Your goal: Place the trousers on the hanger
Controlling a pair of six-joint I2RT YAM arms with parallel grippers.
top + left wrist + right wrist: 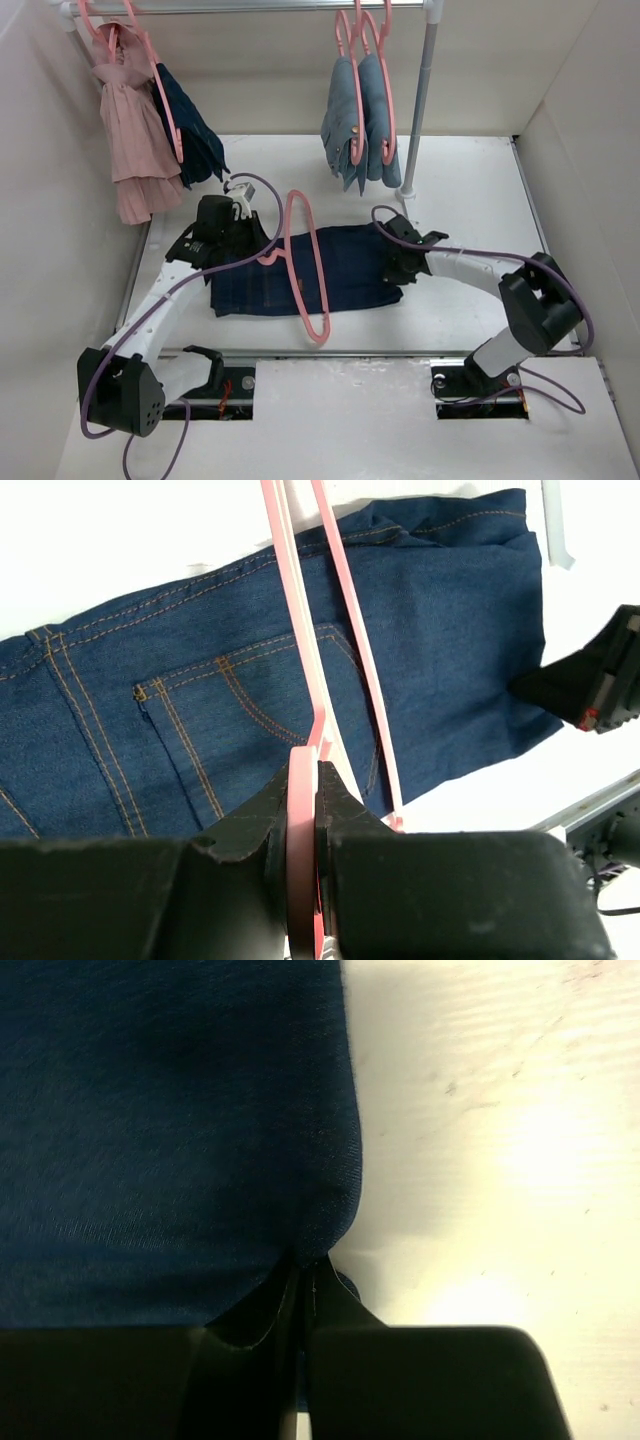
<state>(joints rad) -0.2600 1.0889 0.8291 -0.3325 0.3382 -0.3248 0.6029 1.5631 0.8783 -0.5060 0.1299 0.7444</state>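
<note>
- My left end effector (pixel 305 780) is clenched on the thin pink plastic hanger (pixel 300 630), near its hook, at the left end of the dark navy denim trousers (pixel 450 630).
- Risk here: the slim plastic could twist or slip between my fingers if the denim drags on it.
- My left arm reaches forward from its base, wrist bent down over the trousers' pocket side.
- The trousers lie folded flat on the white bench (pixel 480 200), and the hanger's loop crosses over their middle.
- My right end effector (pixel 303 1270) pinches the trousers' right edge.
- Risk here: I may hold only one layer, so the fold could fall open when lifted.
- My right arm sweeps in low from the trousers' right, its elbow raised.
</note>
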